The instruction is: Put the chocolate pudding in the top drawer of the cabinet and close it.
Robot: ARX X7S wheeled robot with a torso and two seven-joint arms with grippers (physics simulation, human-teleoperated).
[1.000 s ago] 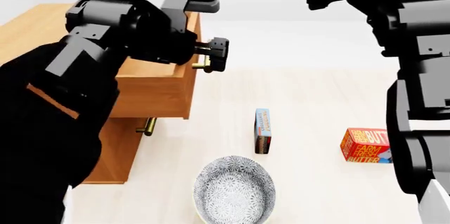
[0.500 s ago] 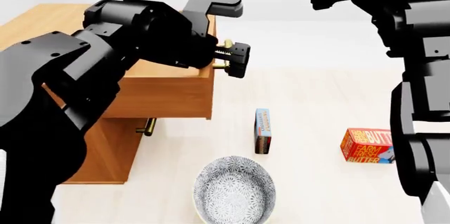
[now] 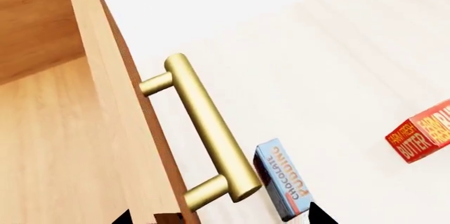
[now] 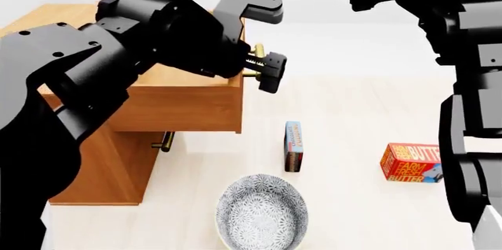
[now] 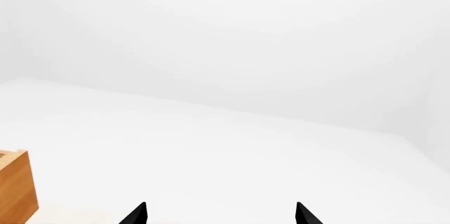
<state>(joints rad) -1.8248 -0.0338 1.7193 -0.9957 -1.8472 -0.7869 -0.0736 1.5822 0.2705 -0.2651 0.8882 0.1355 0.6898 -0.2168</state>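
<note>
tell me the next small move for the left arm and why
Probably let go of the brass handle and lift the left gripper clear. The top drawer already juts well out of the cabinet, its inside exposed in the left wrist view, while the chocolate pudding stands untouched on the floor beside the bowl.

1 cabinet (image 4: pixel 117 167), 1 chocolate pudding (image 4: pixel 293 146), 1 butter box (image 4: pixel 410 162), 1 bowl (image 4: pixel 261 212), 2 brass handles visible.
</note>
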